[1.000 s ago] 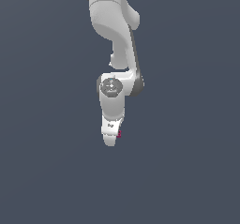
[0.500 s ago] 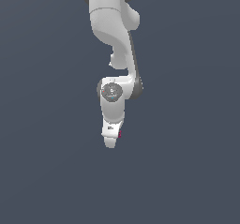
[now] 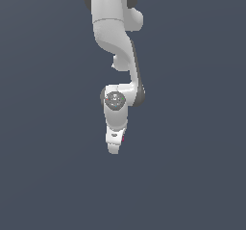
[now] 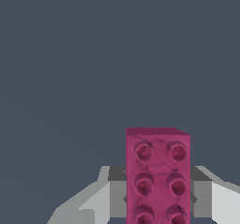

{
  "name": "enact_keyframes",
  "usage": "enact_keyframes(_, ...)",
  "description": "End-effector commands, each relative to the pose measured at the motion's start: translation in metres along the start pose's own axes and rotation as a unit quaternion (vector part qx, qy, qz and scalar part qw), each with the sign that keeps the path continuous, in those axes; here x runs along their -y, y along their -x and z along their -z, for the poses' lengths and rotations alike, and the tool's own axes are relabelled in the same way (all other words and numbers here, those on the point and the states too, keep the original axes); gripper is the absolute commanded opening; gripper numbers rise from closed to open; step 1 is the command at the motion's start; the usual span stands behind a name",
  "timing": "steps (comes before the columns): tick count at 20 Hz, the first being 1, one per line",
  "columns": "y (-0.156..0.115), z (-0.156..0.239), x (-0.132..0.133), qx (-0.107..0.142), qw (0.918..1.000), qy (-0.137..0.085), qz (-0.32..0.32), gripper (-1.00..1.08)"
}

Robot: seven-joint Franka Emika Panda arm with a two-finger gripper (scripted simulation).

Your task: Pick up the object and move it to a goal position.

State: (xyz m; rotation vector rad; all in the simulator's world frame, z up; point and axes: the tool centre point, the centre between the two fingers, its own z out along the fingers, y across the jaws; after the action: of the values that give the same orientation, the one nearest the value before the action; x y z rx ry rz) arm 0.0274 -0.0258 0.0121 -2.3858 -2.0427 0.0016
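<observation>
The gripper [image 3: 114, 147] clamps the pink block [image 4: 158, 176] between its fingers [image 4: 202, 197], the block pointing toward twelve o'clock in the wrist view, apparently secured for carrying to the goal.

the magenta-pink studded block [image 4: 158, 176] (two rows of round bumps) sits clamped between the pincer [image 4: 158, 197] fingers.
</observation>
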Motion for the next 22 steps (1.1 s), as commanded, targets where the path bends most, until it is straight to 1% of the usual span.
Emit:
enact_keyframes(1,0.000,0.000,-0.001,0.000,1.0000,0.001,0.000,-1.00)
enact_keyframes(13,-0.001,0.005,-0.001,0.000,1.0000,0.001,0.000,-1.00)
enact_keyframes(17,-0.006,0.022,-0.002,0.000,1.0000,0.001,0.000,-1.00)
enact_keyframes(22,-0.016,0.058,-0.006,0.000,1.0000,0.001,0.000,-1.00)
